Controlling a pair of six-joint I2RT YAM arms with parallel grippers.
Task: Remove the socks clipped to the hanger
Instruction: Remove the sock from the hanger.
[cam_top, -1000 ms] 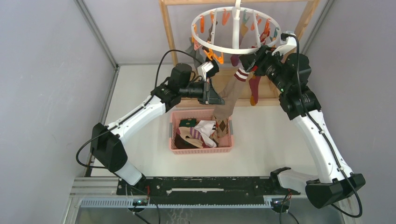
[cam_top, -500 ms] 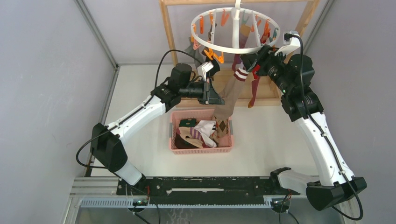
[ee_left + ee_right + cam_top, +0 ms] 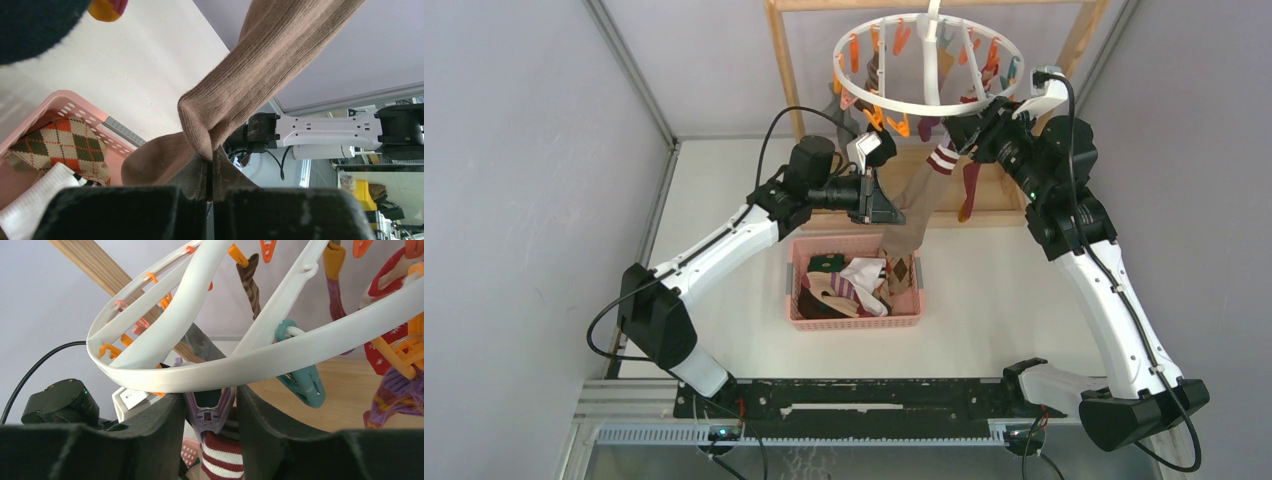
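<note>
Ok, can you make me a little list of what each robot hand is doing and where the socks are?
Left gripper: shut on a fold of the tan sock, near the pink basket
Right gripper: fingers either side of the purple clip on the hanger; squeezing or not, cannot tell
Purple clip: holds a red-and-white striped cuff, seemingly the tan sock's top
Pink basket: several socks inside, one argyle sock
Hanger: other socks clipped on

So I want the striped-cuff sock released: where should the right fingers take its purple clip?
The splayed upper wings of the purple clip, coming up from below the hanger ring. It hangs upright, wings sideways, pinching the striped cuff beneath; squeezing them should free it.
</note>
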